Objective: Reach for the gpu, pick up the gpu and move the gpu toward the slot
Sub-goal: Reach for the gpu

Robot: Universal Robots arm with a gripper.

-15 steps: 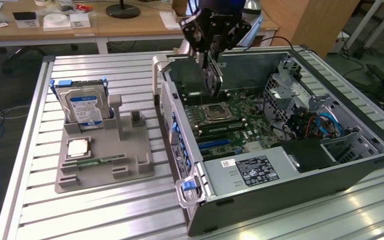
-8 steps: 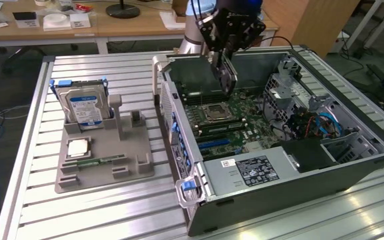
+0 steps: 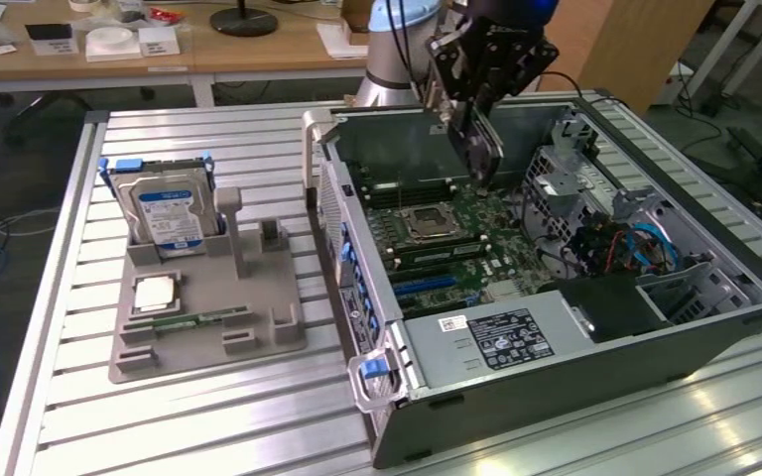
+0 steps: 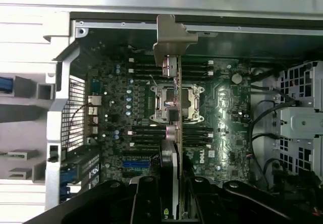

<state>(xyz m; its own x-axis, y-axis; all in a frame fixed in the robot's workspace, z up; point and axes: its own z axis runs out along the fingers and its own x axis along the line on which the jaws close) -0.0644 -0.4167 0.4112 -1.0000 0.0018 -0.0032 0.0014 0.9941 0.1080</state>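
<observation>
On the slatted table [image 3: 222,416] stands an open case [image 3: 698,327]. The fingers [image 3: 467,94] grip the gpu [image 3: 482,154], hanging long axis level over the motherboard [image 3: 487,238], with the blue slot [image 3: 428,288] off to one side.

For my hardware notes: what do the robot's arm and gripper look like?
The arm is silver-grey and rounded, with a light blue cap at a joint. The gripper is black and boxy, with dark cables running by it.

Gripper [image 3: 471,111] pointing down at the arm's end, jaws clamped on the gpu [image 3: 483,154].
</observation>
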